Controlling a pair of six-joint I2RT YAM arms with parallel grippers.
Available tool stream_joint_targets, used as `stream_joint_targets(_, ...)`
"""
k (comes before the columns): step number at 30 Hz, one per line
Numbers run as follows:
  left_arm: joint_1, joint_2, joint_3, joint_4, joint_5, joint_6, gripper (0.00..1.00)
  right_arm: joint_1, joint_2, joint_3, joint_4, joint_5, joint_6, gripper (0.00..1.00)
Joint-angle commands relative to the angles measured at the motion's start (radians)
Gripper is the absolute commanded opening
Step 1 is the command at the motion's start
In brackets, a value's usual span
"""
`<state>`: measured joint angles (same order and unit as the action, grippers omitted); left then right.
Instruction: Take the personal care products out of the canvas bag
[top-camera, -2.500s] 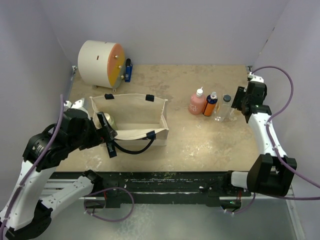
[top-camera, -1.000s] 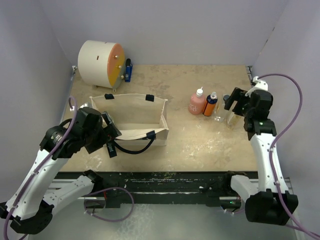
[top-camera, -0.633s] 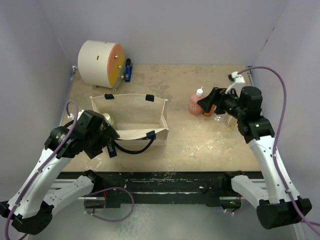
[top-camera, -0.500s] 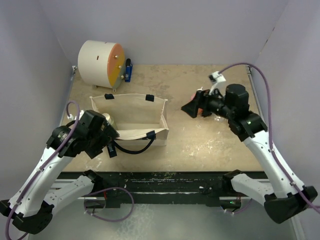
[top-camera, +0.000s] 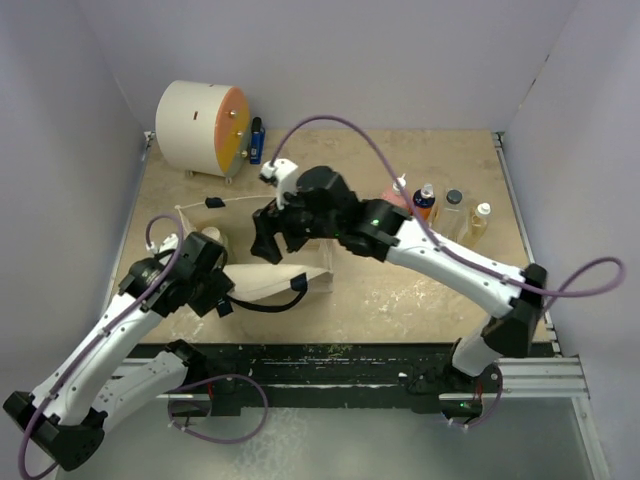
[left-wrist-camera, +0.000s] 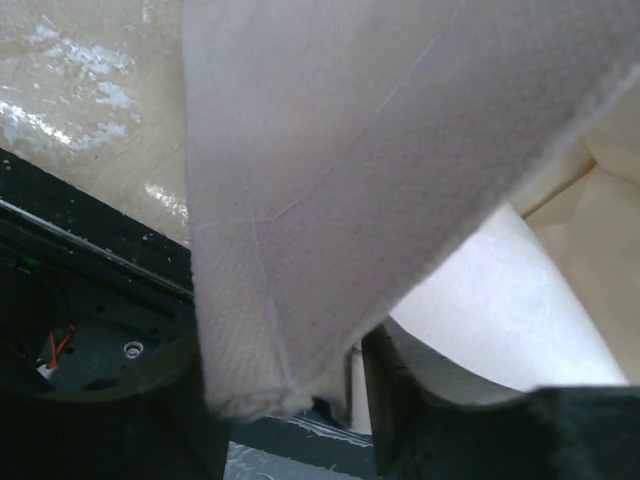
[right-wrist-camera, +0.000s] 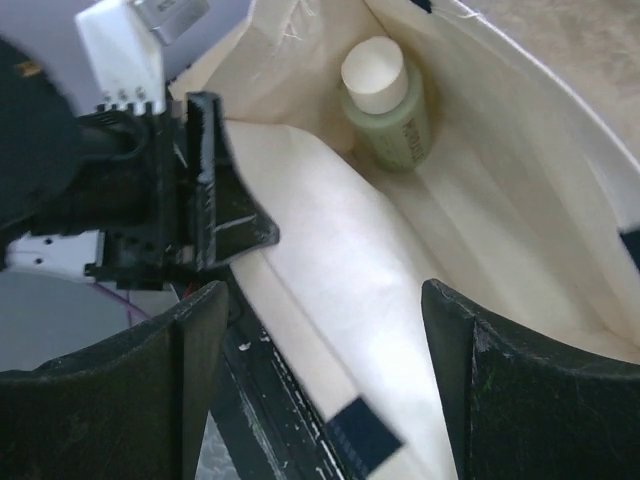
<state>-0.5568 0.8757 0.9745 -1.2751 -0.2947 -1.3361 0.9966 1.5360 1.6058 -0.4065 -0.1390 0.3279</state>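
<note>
1. Looked like the last pick to me. The olive-green jar (right-wrist-camera: 385, 105) sat upright inside the canvas bag (top-camera: 265, 283), tucked in its left end. The orange bottle (top-camera: 424, 200), clear bottle (top-camera: 452, 212) and tiny yellowish bottle (top-camera: 481, 217) stood out on the surface (top-camera: 400, 285).
2. Right gripper (right-wrist-camera: 325, 300) hung over the bag mouth, jaws wide apart, holding nothing. Left gripper (top-camera: 220, 293) was closing on the bag's near wall, to prop it open.
3. Next move prob needs the right gripper lowered further in, jaws straddling the jar, then closing.
4. Tight spot tho: cloth walls close on both sides of the jar, w/ the left gripper nearby. Plenty of bare surface btw bag and bottles for the drop-off.
</note>
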Motion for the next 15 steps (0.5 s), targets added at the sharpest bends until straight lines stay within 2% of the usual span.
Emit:
stream_joint_targets(1, 0.0, -0.127, -0.095, 0.033, 0.048, -0.048, 0.49, 0.062, 0.127, 0.116, -0.004, 0.075, -0.053, 0.8)
stream_joint_targets(6, 0.0, -0.205, -0.162, 0.07, 0.109, -0.105, 0.44, 0.073, 0.282, 0.164, 0.071, 0.042, -0.082, 0.81)
stream_joint_targets(15, 0.0, -0.202, -0.124, 0.015, 0.104, -0.102, 0.33, 0.097, 0.457, 0.257, 0.144, 0.132, -0.151, 0.83)
